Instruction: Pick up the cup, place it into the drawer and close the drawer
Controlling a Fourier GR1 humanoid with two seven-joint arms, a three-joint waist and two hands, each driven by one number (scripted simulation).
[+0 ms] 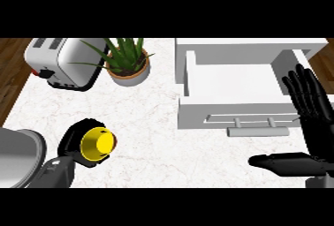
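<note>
At bench left, cup point(98, 144) is gripped by left hand point(79, 143) fingers; right hand point(312, 115) rests open beside drawer point(231, 107); cup should be carried level over the front wall.

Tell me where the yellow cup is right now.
In the head view the yellow cup sits at lower left, held in the left hand above the counter, well left of the open drawer.

counter point(150, 128): white marble | toaster point(65, 62) | potted plant point(127, 64) | open drawer point(238, 95)
</note>
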